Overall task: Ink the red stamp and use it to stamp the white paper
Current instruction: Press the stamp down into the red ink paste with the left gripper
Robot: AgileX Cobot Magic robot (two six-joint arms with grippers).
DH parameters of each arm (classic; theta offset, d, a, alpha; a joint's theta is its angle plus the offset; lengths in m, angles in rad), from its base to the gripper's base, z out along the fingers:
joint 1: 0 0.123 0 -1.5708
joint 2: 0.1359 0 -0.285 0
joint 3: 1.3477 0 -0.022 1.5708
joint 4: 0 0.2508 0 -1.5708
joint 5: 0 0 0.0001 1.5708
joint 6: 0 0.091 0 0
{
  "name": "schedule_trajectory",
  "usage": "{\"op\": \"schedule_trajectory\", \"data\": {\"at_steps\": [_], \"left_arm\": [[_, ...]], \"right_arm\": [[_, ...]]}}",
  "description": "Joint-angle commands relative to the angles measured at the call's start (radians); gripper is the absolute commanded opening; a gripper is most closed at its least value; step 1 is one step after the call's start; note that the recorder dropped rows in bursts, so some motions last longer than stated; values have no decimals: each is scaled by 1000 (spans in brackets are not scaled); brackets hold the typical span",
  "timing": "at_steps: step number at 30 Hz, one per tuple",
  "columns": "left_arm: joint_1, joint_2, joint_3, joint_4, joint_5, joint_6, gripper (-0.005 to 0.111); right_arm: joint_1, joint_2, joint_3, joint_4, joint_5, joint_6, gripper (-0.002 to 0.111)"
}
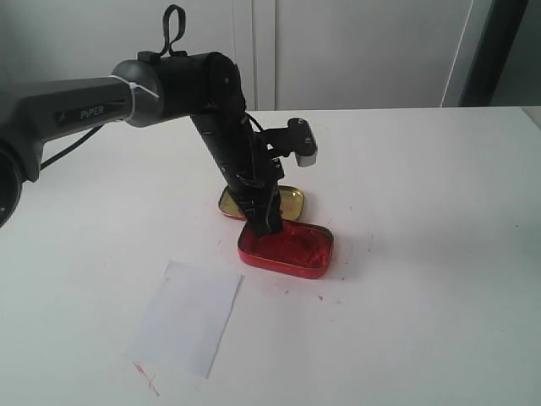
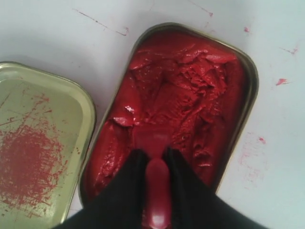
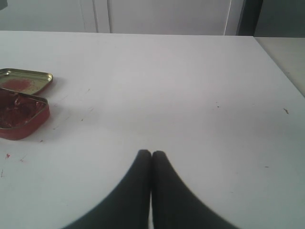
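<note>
Left wrist view: the left gripper (image 2: 155,155) pinches the red stamp (image 2: 157,191), base pressed into the red tin (image 2: 249,95) just past its fingertips.

The left arm (image 1: 237,144) leans over the tin (image 1: 292,258) and lid (image 1: 292,199) mid-table. The table's (image 1: 439,254) right side lies open; paper (image 1: 186,317) lies flat toward the front edge.
</note>
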Motion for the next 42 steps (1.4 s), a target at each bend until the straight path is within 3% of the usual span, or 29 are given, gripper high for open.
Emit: {"op": "schedule_trajectory", "data": {"at_steps": [1, 42], "left_arm": [[-8, 13, 7, -7, 15, 6, 0], [-8, 154, 5, 49, 135, 6, 0]], "right_arm": [[-6, -4, 5, -8, -15, 0, 0], [-6, -4, 5, -8, -15, 0, 0]]}}
